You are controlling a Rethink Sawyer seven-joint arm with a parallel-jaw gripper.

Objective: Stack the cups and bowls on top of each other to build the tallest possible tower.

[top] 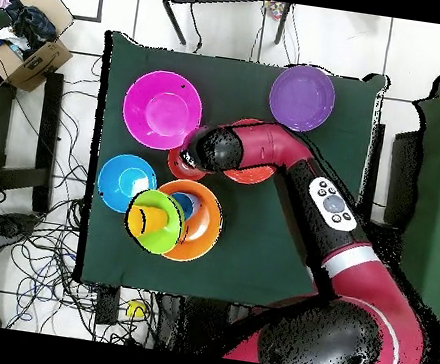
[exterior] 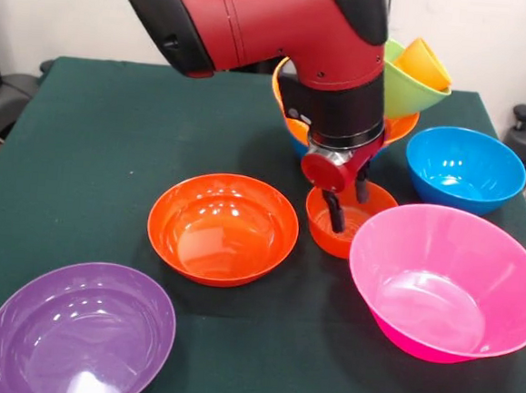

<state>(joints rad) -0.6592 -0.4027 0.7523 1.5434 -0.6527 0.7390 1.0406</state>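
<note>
The gripper [exterior: 346, 206] hangs directly over the small glossy red-orange plastic bowl [exterior: 347, 223], one dark finger [exterior: 335, 213] dipped inside it and the other seemingly inside its far rim. It looks fully open within that rim, and it has not closed on it. The leaning tower [exterior: 408, 85] of bowls and cups stands just behind.

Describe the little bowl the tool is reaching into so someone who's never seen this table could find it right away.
Start at the big pink bowl on the green table. Just beside its rim, between it and the wide red-orange bowl, sits a small red-orange bowl with the tool dipping into it. It is the smallest bowl standing alone.
</note>
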